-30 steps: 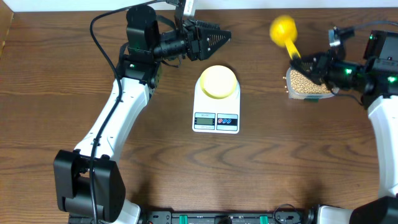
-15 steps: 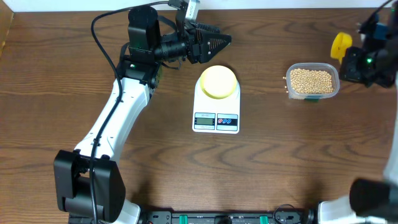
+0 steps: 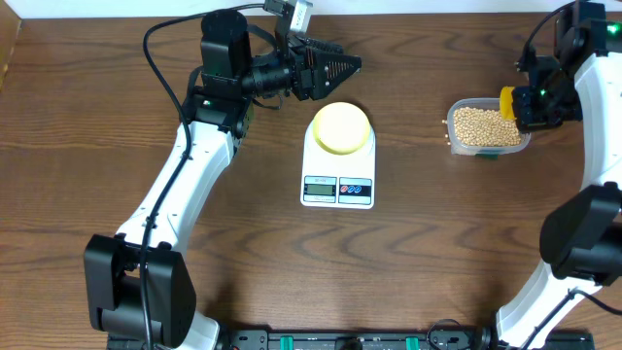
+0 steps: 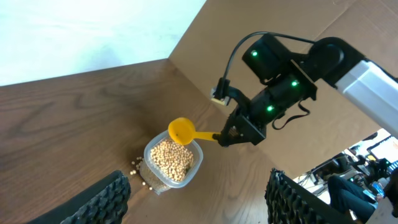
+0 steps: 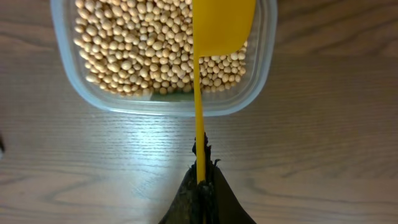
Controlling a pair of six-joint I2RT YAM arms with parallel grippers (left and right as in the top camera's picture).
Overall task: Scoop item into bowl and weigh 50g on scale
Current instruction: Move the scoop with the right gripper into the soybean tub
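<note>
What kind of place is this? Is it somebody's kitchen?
Probably a robot test bench, not a kitchen: two robot arms work at a wooden table, with a cardboard screen beside it, a scale and beans in a tub.

The scoop point(image 5: 221, 25) and the clear tub point(image 5: 161, 107) run off the top edge of the right wrist view, the reading on the scale point(image 3: 321, 165) is too small to tell overhead, and the left fingers point(image 4: 107, 200) are cropped by their view's bottom edge.

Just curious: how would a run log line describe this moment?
right gripper holds scoop over beans | left gripper open | bowl empty, on scale
</note>
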